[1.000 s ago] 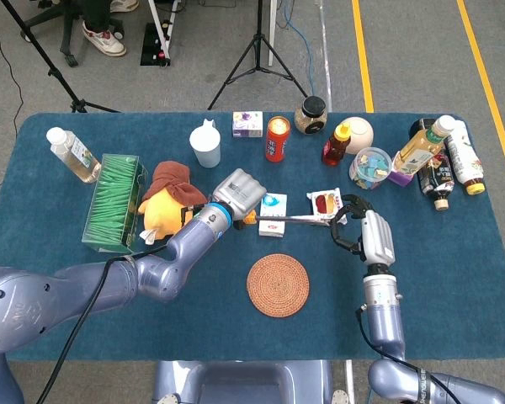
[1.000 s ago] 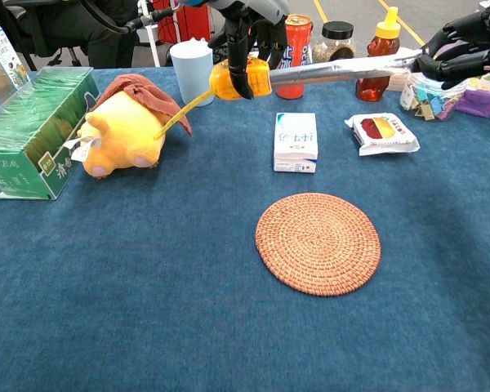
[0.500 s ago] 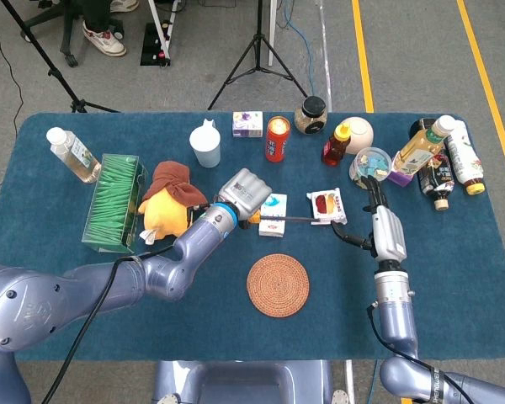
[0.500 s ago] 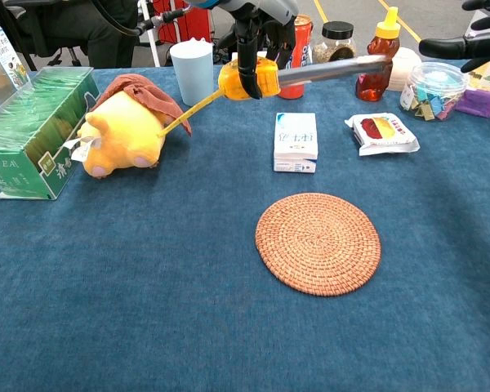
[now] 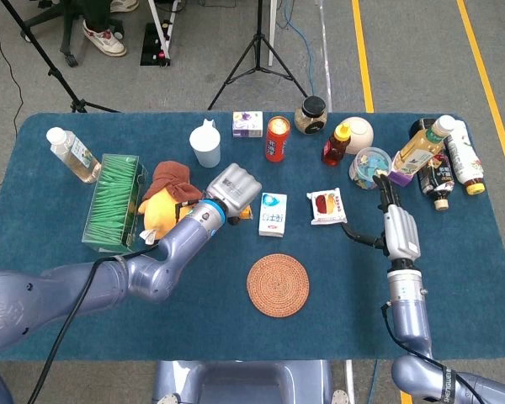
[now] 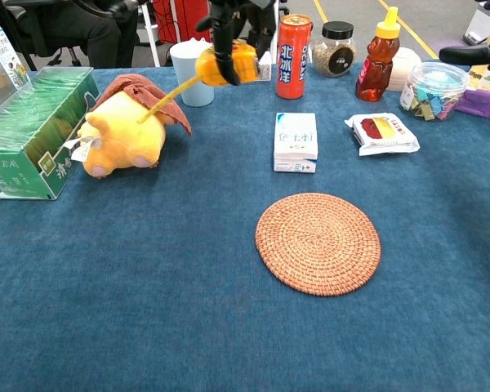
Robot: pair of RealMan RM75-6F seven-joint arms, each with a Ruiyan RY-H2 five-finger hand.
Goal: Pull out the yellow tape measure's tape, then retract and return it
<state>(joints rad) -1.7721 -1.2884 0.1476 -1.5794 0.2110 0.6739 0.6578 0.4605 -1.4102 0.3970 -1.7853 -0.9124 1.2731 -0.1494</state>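
Gripping the yellow tape measure (image 6: 226, 65) above the table's rear left, the left hand (image 5: 232, 193) is holding it aloft with no blade showing, only its yellow strap (image 6: 165, 96) trailing. Retraction seems finished; setting it down is remaining. Further right, the right hand (image 5: 395, 225) is hovering empty, fingers spread.

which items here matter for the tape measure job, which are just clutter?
In play: yellow tape measure, held by left hand; right hand, open, holding nothing.

Clutter: woven coaster, plush toy, tea box, red can, white cup, honey bottle.
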